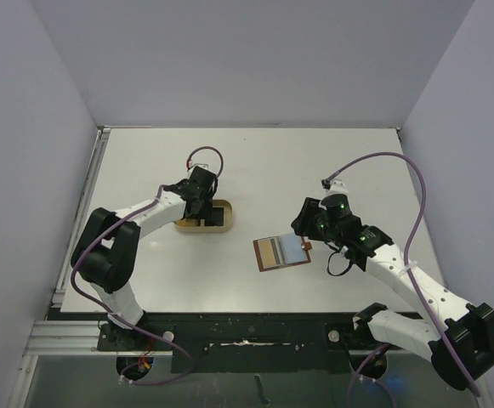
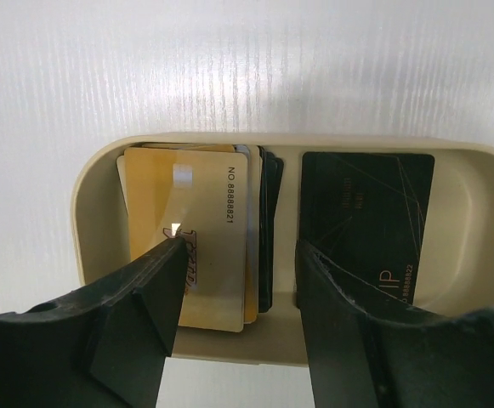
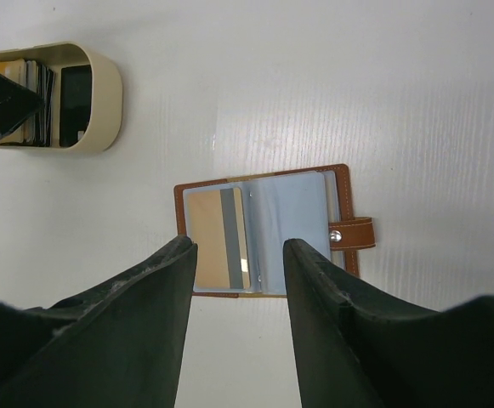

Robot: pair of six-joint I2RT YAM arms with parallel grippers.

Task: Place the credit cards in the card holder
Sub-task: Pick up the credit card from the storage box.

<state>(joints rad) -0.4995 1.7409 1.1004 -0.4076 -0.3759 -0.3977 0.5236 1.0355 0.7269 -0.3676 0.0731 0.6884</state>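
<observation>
The card holder (image 3: 342, 195) lies open on the white table, its snap tab (image 3: 354, 233) to one side. A tan card with a grey stripe (image 3: 215, 238) sits in one pale blue sleeve. My right gripper (image 3: 238, 251) hovers open well above the table by the holder, with nothing between its fingers. More credit cards rest in a tan tray (image 2: 93, 187): a gold stack (image 2: 187, 246), dark cards on edge (image 2: 268, 212) and a black card (image 2: 366, 212). My left gripper (image 2: 240, 255) is open over the tray, its fingers straddling the stack's right edge and the dark cards.
The tray (image 1: 227, 223) sits left of centre, and the holder lies about a hand's width to its right. Grey walls enclose the table on three sides. In the right wrist view the tray (image 3: 110, 85) shows at the upper left.
</observation>
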